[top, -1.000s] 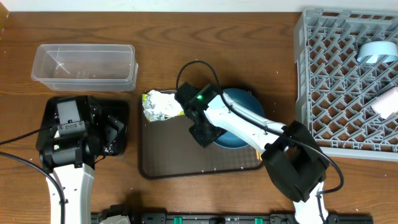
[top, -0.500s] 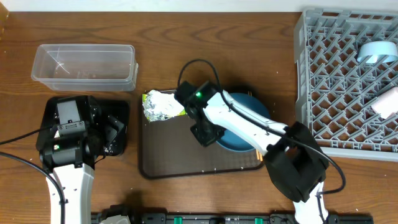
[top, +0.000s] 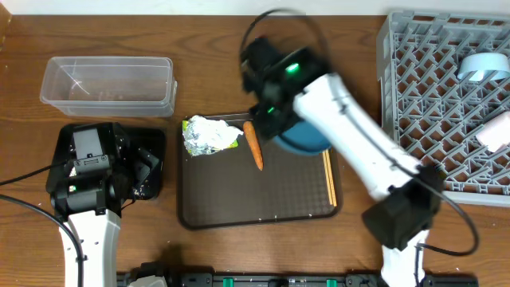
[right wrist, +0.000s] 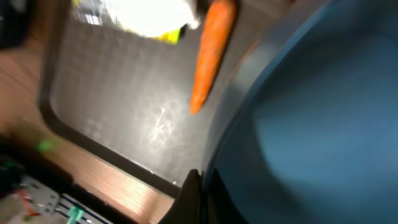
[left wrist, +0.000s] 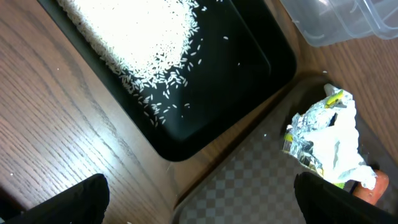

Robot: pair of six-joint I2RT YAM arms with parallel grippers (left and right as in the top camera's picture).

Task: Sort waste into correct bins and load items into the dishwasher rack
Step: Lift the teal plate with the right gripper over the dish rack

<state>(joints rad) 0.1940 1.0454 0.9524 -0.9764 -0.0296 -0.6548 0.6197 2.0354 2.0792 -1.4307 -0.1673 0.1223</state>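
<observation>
Large square grey plastic crate (top: pixel 387 80) with diamond-lattice floor sits at far right. Inside it, a small light-blue bowl (top: pixel 482 66) lies toward the far right, and a small white cup (top: pixel 498 131) nearer, cut by the frame edge. Dark brown rectangular serving tray (top: pixel 255 195) is at centre, near side. Clear plastic rectangular tub (top: pixel 107 84) is far left, on bare wood. Shallow black rectangular tray (left wrist: pixel 249 62) lies just near of the tub and left of the brown tray, mostly under the left arm in the overhead view. Large blue bowl (top: pixel 301 143) is held in the air above the brown tray's far right corner. Right gripper (top: pixel 272 121) is clamped on the bowl's left rim; in the wrist view one dark finger (right wrist: pixel 189 198) shows outside the rim, the other is hidden. Left gripper (left wrist: pixel 199 202) hangs over the black tray's right end, spread wide, nothing between the tips. Crumpled silvery wrapper with yellow-green label (top: pixel 209 134) is at the brown tray's far left corner. Small orange carrot (top: pixel 253 145) lies just right of the wrapper, touching or nearly so, pointed end toward the near side. Thin wooden chopsticks (top: pixel 328 177) lie together along the tray's right edge. Heap of white rice grains (left wrist: pixel 130 37) is in the black tray, with loose grains scattered around it.
</observation>
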